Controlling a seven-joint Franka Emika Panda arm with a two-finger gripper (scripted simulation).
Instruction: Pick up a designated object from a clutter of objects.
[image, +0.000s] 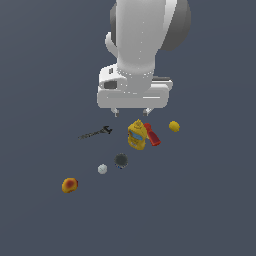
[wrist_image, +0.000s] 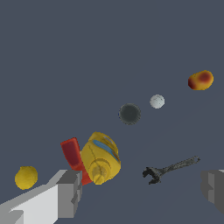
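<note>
The black wrench (image: 95, 133) lies flat on the grey floor, its jawed head toward the yellow bottle (image: 136, 135); in the wrist view the wrench (wrist_image: 169, 169) lies between my two fingers. My gripper (image: 131, 112) hangs above the clutter, open and empty, with its fingertips (image: 115, 112) just behind the bottle and to the exterior view's right of the wrench. In the wrist view one finger (wrist_image: 70, 192) sits near the yellow bottle (wrist_image: 100, 158).
A red piece (image: 152, 135) leans against the bottle. A yellow lemon (image: 174, 126) lies at the exterior view's right. A dark ball (image: 121, 160), a small white ball (image: 102, 169) and an orange-red fruit (image: 70, 185) lie nearer the front left.
</note>
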